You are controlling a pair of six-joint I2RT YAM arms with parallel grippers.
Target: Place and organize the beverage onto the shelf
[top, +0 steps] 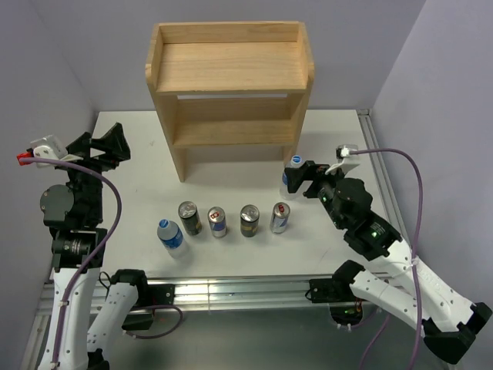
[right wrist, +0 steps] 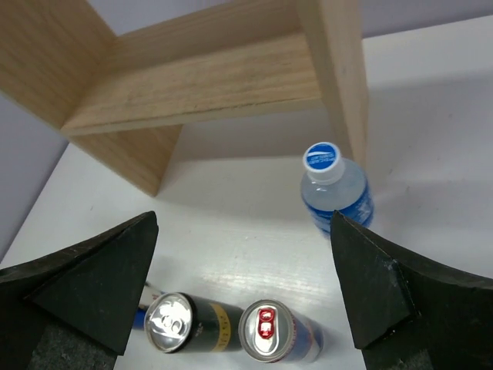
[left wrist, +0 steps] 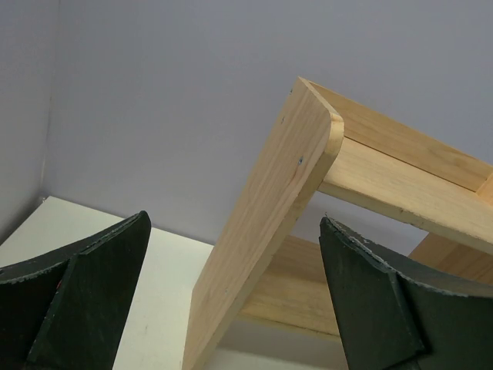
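Cans [top: 249, 220] and bottles [top: 171, 233] before the shelf [top: 231, 69]

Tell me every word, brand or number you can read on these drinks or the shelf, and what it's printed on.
Nothing reads clearly.
Shelf: no writing shows.
Bottle beside the shelf: white print round its blue cap, too small; label blurred.
Dark can and silver can: markings blurred.
Two more cans, one dark, one silver: too small.
Other bottle, far left of the row: label too small.
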